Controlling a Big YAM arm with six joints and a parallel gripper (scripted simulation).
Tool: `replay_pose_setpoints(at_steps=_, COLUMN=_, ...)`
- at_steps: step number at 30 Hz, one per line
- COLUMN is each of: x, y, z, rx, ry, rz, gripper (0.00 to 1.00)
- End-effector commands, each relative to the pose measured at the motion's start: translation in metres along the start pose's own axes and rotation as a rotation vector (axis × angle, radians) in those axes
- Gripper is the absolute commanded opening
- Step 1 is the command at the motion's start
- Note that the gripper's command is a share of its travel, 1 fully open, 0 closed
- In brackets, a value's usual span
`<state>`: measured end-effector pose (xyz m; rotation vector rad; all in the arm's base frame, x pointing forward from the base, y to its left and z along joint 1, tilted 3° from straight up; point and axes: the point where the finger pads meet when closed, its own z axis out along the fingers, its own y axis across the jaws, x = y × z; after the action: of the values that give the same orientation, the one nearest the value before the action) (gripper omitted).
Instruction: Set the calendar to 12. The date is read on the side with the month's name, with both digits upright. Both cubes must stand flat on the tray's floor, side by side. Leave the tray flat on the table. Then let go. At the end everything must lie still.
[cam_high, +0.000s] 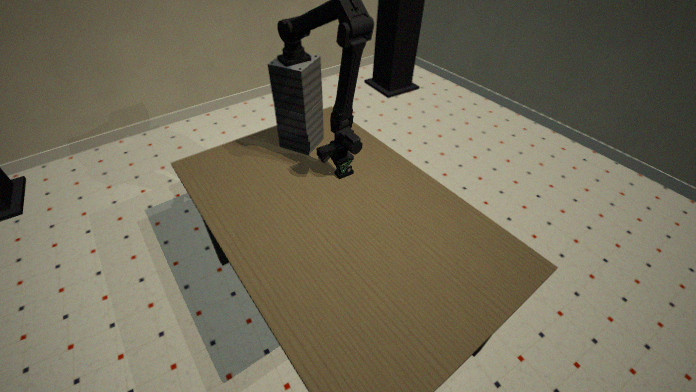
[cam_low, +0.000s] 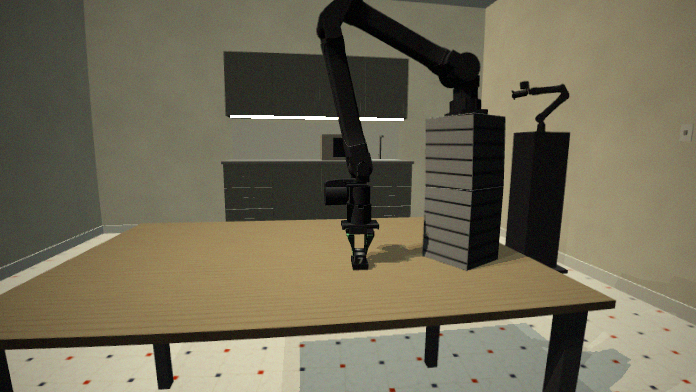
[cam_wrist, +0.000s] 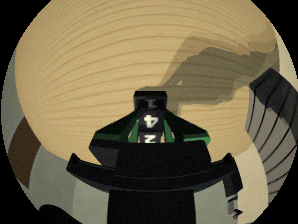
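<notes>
The black parallel claw (cam_low: 360, 257) hangs straight down over the brown wood-grain table top (cam_low: 200, 280), closed on a small black cube with white digits (cam_low: 359, 261) that sits at or just above the surface. To one side of the claw, close by, rises the tall grey ribbed pedestal block (cam_low: 462, 190) carrying the arm; it walls off that side. On the claw's other sides the table runs on broad and flat to its far edges, nothing standing there. Tray seen under the claw.
</notes>
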<state>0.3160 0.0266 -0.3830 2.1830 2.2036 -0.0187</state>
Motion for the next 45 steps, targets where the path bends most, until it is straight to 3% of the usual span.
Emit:
replay_pose_setpoints(at_steps=1, x=-0.0057, y=0.0068, z=0.0008, rx=-0.018, ry=-0.003, rz=0.006, gripper=0.25)
replay_pose_setpoints(at_steps=45, x=-0.0060, y=0.0026, z=0.0016, rx=-0.010, ry=-0.004, rz=0.006, gripper=0.25)
